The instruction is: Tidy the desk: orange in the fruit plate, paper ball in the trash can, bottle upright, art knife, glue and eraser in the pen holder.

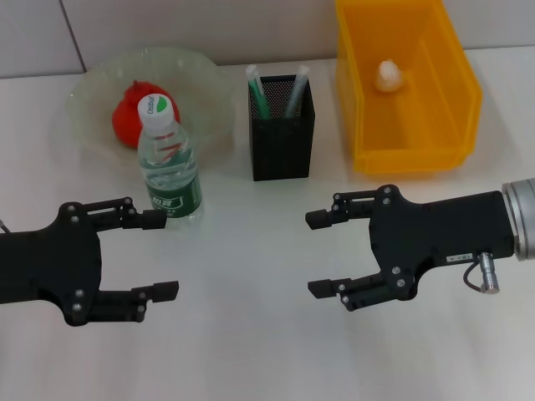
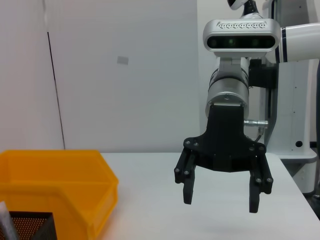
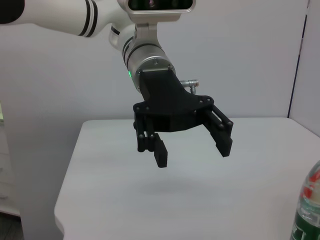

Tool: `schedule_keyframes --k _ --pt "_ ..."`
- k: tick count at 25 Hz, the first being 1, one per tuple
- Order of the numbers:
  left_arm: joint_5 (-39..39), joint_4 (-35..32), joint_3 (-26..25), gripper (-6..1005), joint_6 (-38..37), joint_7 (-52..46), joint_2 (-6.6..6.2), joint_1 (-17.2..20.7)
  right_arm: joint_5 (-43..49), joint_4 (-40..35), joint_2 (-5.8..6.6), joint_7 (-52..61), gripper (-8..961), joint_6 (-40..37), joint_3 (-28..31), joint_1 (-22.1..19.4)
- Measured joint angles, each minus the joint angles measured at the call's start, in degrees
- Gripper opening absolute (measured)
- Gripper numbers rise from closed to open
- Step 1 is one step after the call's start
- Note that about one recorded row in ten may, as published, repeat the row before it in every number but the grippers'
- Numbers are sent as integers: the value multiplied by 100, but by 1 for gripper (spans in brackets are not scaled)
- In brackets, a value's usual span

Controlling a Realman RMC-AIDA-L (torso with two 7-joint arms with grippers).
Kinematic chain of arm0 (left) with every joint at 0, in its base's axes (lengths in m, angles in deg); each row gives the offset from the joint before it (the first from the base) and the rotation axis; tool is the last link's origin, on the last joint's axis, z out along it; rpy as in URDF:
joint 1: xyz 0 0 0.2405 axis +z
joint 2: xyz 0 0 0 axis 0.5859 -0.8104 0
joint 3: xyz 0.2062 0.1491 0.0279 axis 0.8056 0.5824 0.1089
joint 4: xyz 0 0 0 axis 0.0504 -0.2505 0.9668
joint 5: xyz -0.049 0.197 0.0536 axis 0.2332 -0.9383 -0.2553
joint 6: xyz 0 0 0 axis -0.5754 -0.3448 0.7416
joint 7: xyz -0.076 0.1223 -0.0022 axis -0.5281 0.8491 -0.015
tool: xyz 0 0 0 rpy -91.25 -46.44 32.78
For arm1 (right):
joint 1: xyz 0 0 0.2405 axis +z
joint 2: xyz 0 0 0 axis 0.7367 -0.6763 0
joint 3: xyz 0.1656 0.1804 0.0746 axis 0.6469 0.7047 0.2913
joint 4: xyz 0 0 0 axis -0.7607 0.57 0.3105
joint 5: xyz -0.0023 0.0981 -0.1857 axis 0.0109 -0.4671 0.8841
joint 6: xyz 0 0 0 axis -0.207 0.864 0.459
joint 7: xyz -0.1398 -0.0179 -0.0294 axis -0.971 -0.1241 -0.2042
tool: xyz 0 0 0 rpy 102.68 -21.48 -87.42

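The orange (image 1: 132, 117) sits in the fruit plate (image 1: 96, 79) at upper left, with the bottle (image 1: 169, 163) standing up just in front. The paper ball (image 1: 389, 75) lies in the trash can (image 1: 456, 92) at upper right. Between them the pen holder (image 1: 282, 138) holds some sticks. It looks tidy, so the left gripper (image 1: 159, 255) and right gripper (image 1: 322, 253) hang well above the table with fingers apart, holding nothing.

Bare table (image 1: 251, 334) between both grippers; bottle (image 1: 170, 163) just beside the left gripper (image 1: 159, 255).

White table (image 1: 251, 351) w/ fruit plate (image 1: 92, 88), bottle (image 1: 170, 163), pen holder (image 1: 282, 138), trash can (image 1: 410, 146).
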Motion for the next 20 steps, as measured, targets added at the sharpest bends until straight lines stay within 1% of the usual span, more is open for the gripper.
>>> schedule_keyframes --k 20 --pt "-10 -75 5 792 0 -26 -16 26 -122 3 -17 8 774 -10 17 38"
